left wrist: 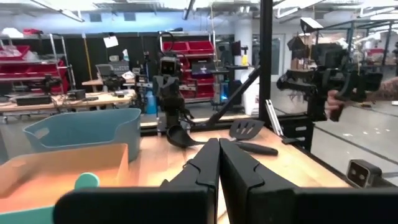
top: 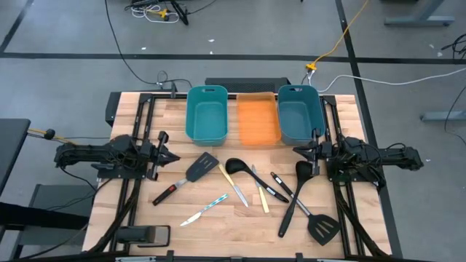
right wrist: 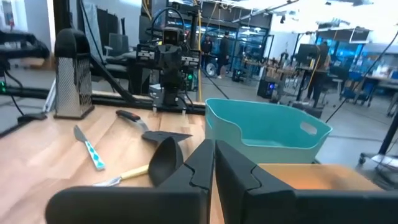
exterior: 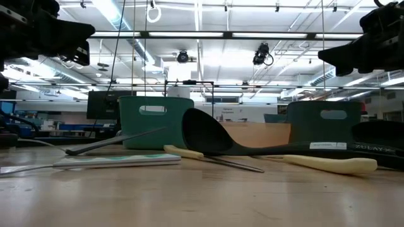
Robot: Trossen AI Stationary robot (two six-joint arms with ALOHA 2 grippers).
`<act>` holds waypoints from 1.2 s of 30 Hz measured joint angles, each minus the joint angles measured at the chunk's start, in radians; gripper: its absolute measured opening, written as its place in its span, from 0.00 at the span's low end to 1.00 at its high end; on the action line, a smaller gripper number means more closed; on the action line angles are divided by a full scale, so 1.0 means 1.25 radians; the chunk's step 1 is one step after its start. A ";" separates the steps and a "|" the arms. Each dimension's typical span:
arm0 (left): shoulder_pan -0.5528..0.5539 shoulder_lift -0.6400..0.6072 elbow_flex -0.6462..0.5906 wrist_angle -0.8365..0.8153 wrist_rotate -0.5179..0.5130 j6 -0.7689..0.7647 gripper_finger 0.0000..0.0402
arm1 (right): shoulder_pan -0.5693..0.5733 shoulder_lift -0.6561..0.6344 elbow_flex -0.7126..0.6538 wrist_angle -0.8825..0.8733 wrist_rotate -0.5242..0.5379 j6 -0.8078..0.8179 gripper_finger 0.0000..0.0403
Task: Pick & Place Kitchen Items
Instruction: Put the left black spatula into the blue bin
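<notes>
Several kitchen items lie flat on the wooden table [top: 145, 116] between the arms: a black spatula [top: 195, 172], a black ladle [top: 234, 166], pale-yellow-handled knives [top: 234, 186], a light-blue patterned knife [top: 205, 209], a black spoon [top: 294, 195] and a slotted spatula [top: 322, 227]. My left gripper [top: 175, 156] hovers shut at the left, above the table, holding nothing. My right gripper [top: 297, 151] hovers shut at the right, also holding nothing. In the wrist views the left gripper [left wrist: 219, 163] and right gripper [right wrist: 214, 165] show their fingers closed together.
Two teal bins [top: 207, 113] [top: 298, 113] flank an orange tray [top: 258, 120] at the table's far edge. A metal grater [right wrist: 73, 74] stands near the table's near-left corner. A dark block [top: 145, 234] sits at the near edge. Bare wood lies between the utensils and the bins.
</notes>
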 joint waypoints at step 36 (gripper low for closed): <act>0.000 0.000 0.034 0.030 -0.124 -0.120 0.01 | 0.000 0.000 0.018 0.046 0.007 0.162 0.01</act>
